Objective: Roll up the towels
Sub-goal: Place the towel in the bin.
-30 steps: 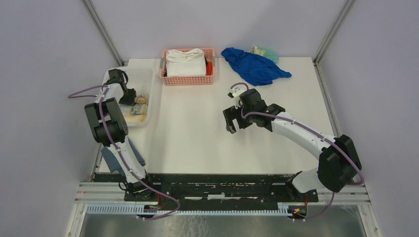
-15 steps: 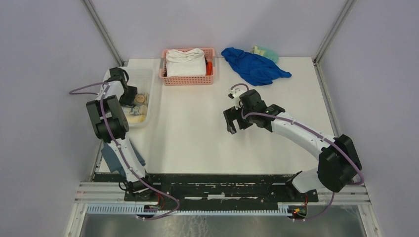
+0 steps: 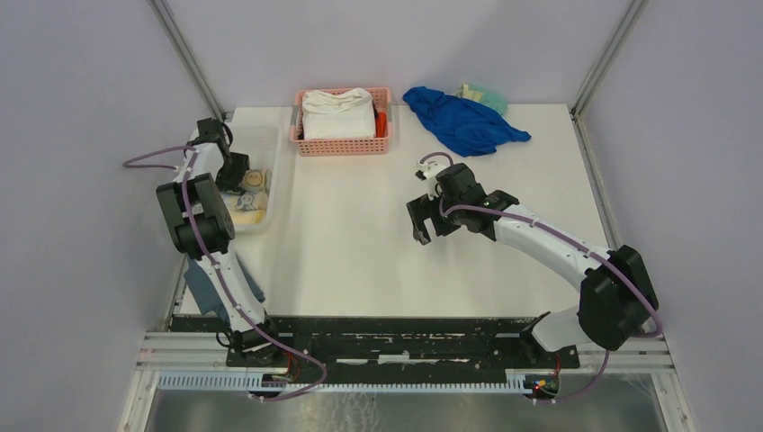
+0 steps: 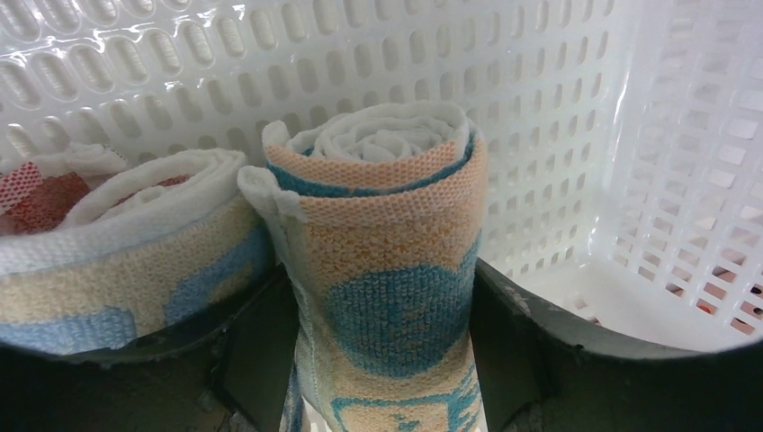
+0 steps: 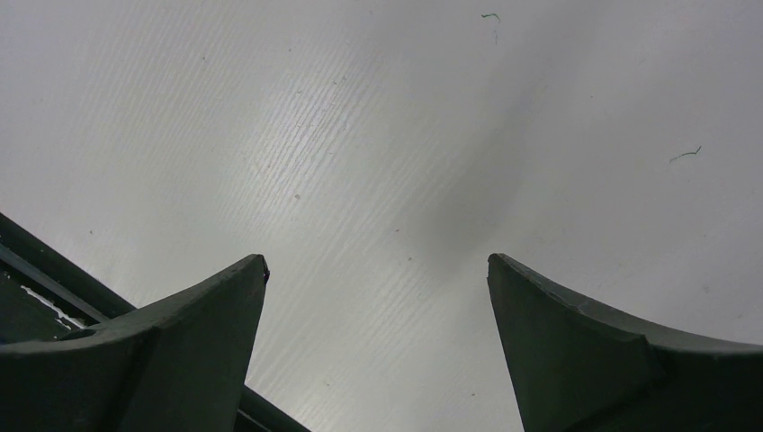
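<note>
My left gripper (image 4: 382, 301) is opening around a rolled beige towel with orange and blue lettering (image 4: 389, 216). It is letting go of the roll inside the white perforated basket (image 4: 558, 108). A second rolled towel (image 4: 126, 247), beige with blue and red marks, lies just left of it and touches it. In the top view my left gripper (image 3: 236, 173) is in the white basket (image 3: 273, 148) at the table's left edge, with the rolls (image 3: 255, 180) beside it. My right gripper (image 3: 421, 221) is open and empty above the bare table (image 5: 378, 135). The yellow towel shows in the white basket.
A pink basket (image 3: 310, 142) with a thick white folded cloth (image 3: 337, 113) stands at the back centre. A blue cloth (image 3: 463, 121) and a pale green item (image 3: 484, 94) lie at the back right. A dark blue cloth (image 3: 205, 286) hangs at the table's near left edge.
My left gripper has shifted slightly toward the back of the white basket with the rolled towel in it. The right arm has not moved.
</note>
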Available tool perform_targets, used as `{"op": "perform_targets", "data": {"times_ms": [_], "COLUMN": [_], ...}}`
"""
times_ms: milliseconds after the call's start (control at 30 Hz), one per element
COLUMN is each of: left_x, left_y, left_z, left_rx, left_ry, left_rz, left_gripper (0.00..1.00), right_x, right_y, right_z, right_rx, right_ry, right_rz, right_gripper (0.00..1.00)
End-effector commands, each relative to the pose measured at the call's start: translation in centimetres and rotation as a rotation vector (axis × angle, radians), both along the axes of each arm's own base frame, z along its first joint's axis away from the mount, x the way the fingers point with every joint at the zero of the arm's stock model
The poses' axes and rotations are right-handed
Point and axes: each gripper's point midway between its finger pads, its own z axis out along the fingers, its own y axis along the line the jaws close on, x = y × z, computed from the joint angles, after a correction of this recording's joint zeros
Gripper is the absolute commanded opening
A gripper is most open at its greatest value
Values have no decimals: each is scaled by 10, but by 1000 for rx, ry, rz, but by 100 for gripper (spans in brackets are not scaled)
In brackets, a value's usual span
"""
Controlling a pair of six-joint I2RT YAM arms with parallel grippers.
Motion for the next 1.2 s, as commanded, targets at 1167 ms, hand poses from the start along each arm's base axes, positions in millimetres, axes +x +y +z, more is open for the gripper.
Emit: {"op": "perform_targets", "data": {"times_ms": [1167], "left_x": [-138], "left_y": [-102], "left_z": [249], "left_rx": [527], "left_ry": [-576], "left_rz": [-737], "left_gripper": [91], "right_x": [12], "right_y": [-132], "right_z": [127], "right_rx": [-139], "right_ry": [-472], "right_rz": [-583], "right_gripper": [100]}}
